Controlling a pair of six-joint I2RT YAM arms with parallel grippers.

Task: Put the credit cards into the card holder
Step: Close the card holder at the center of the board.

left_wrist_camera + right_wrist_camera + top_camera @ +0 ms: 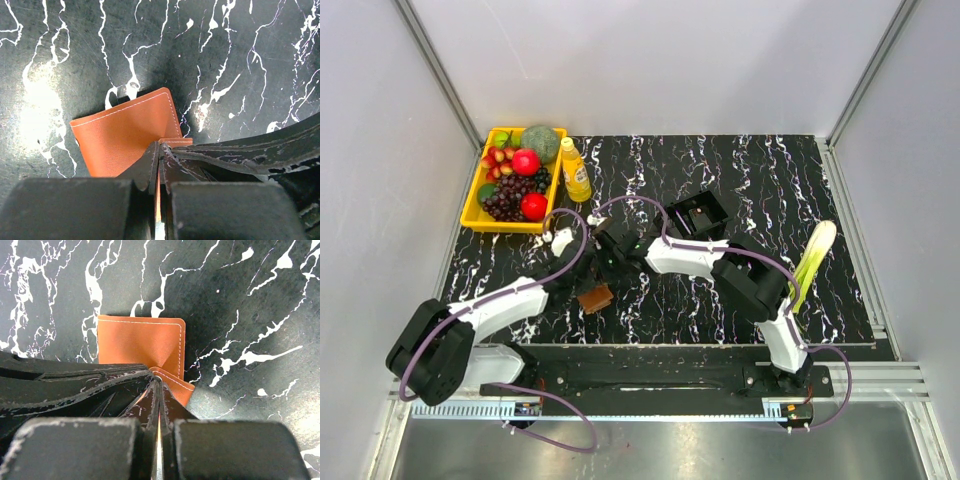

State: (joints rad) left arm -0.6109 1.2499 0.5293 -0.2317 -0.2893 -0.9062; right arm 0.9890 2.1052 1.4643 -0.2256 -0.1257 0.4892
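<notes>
Card holder (595,297) on the marble table (740,180), near its front edge. Pinched from opposite sides by left gripper (159,150) and right gripper (159,382) — both clamped tight on its flaps, equally near.

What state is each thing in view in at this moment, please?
Card holder: lying flat, one corner pinched, layers slightly parted.
Left gripper: shut on the card holder's corner.
Right gripper: shut on that same corner.
Bottle: upright.
Fruit tray: full.
</notes>
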